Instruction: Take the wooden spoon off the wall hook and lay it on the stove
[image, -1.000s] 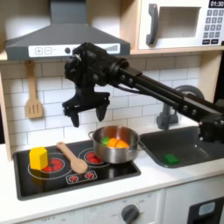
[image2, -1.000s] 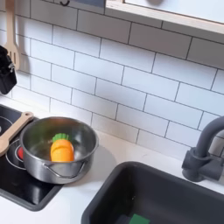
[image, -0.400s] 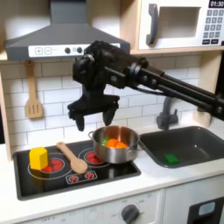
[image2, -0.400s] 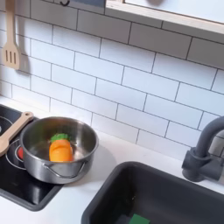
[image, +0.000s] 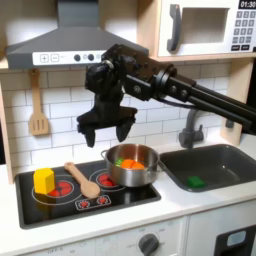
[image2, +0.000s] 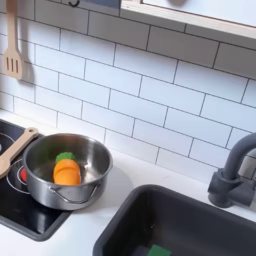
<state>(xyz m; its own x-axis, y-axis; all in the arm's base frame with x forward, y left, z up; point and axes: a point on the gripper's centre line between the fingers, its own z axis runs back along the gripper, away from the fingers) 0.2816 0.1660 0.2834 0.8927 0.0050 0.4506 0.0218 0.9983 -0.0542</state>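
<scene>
In the first exterior view the hand hangs in the air above the stove, its fingers spread apart and holding nothing. The wooden spoon lies flat on the stove's black top, bowl toward the front, between a yellow block on the first exterior view's left and a steel pot on its right. A slotted spatula hangs on the tiled wall, well to the first exterior view's left of the hand. The sink sits farther right in the counter.

In the second exterior view the steel pot is seen from closer, with an orange piece and a green piece inside. Only the end of the wooden spoon reaches in from the second exterior view's left edge, resting on the stove. The slotted spatula shows at the upper left on the wall, and a dark faucet stands by the sink.

Compared with a second ago, the hand has shifted a little toward the first exterior view's right and its arm sits higher; the spoon, pot and block lie as before.
</scene>
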